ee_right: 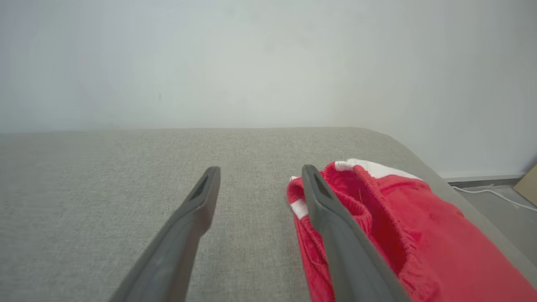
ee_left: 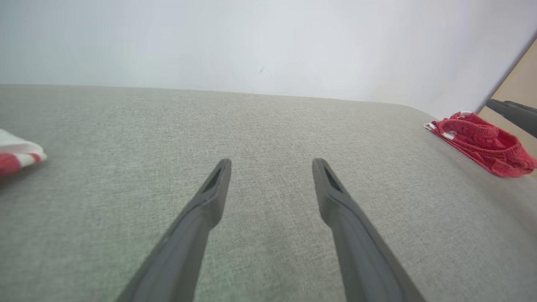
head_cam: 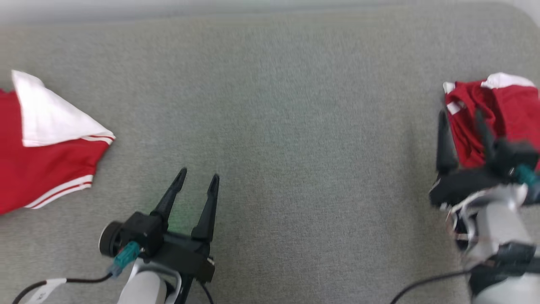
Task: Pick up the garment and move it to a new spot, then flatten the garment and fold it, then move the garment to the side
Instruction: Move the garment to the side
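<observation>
While left jaws and right jaws gape empty, the red garment (head_cam: 514, 114) lies bunched beside the latter.

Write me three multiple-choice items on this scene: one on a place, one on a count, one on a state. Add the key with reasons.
1. Where does the bunched garment lie in the head view?
A. Far right, by the right gripper
B. In the middle
C. Far left

2. How many red-and-white garments lie on the grey surface?
A. One
B. Two
C. Four

3. How does the left gripper stand?
A. Shut on cloth
B. Shut, empty
C. Open, empty

Key:
1 A, it lies beside the right gripper's fingers at the right edge.
2 B, there is the bunched garment at right and a flat garment at left.
3 C, its fingers are spread with bare surface between them.
</observation>
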Controlling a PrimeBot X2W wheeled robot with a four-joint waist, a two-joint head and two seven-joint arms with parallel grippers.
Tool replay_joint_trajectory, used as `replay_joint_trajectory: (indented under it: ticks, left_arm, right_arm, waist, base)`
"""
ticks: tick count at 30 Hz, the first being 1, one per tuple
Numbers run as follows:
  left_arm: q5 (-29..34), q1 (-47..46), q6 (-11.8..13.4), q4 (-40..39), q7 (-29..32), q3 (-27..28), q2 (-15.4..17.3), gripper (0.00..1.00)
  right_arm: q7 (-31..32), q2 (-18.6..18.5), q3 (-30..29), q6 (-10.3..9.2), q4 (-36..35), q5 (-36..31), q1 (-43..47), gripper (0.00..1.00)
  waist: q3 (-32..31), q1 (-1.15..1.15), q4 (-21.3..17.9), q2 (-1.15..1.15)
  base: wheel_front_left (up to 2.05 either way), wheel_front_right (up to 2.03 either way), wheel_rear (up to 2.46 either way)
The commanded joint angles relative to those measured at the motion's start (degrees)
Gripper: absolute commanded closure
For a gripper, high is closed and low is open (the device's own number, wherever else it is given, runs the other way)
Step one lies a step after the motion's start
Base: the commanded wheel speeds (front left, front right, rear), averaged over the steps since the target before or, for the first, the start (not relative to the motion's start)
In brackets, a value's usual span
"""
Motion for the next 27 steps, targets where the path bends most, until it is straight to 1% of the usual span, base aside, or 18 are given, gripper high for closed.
replay_joint_trajectory:
  ticks: [1,3,7,14,22,27]
  left_arm:
    - [-0.29,1.48,0.43,0.45,-0.04,0.19,0.03,0.00]
    - [-0.38,2.54,0.88,1.07,-0.04,0.71,0.05,0.00]
    - [-0.18,4.78,1.73,2.33,-0.04,1.67,0.05,0.00]
    - [0.65,9.79,3.04,5.02,-0.04,4.78,0.03,0.00]
    - [1.99,14.57,4.42,5.69,-0.05,7.53,0.05,0.00]
    - [2.53,16.49,4.31,5.62,-0.05,8.82,0.05,0.00]
  right_arm:
    - [-0.03,0.54,0.51,-0.02,-0.69,0.42,1.91,0.00]
    - [-0.03,1.92,0.68,-0.02,-1.83,1.77,5.37,0.00]
    - [-0.03,3.96,0.66,-0.02,-3.08,2.23,11.84,0.00]
    - [-0.03,6.54,0.40,-0.02,-6.18,2.30,19.44,0.00]
    - [-0.03,7.57,0.08,-0.02,-10.25,0.03,25.34,0.00]
    - [-0.03,8.36,-1.08,-0.02,-13.82,0.36,28.64,0.00]
  waist:
    - [-3.61,0.00,1.90,0.00]
    - [-5.31,0.00,2.57,0.00]
    - [-8.62,0.00,4.10,0.00]
    - [-13.96,0.00,5.64,0.00]
    - [-18.07,0.00,6.57,0.00]
    - [-19.49,0.00,7.55,0.00]
  base:
    - [0.00,0.00,0.00]
    - [0.00,0.00,0.00]
    - [0.00,0.00,0.00]
    - [0.00,0.00,0.00]
    - [0.00,0.00,0.00]
    - [0.00,0.00,0.00]
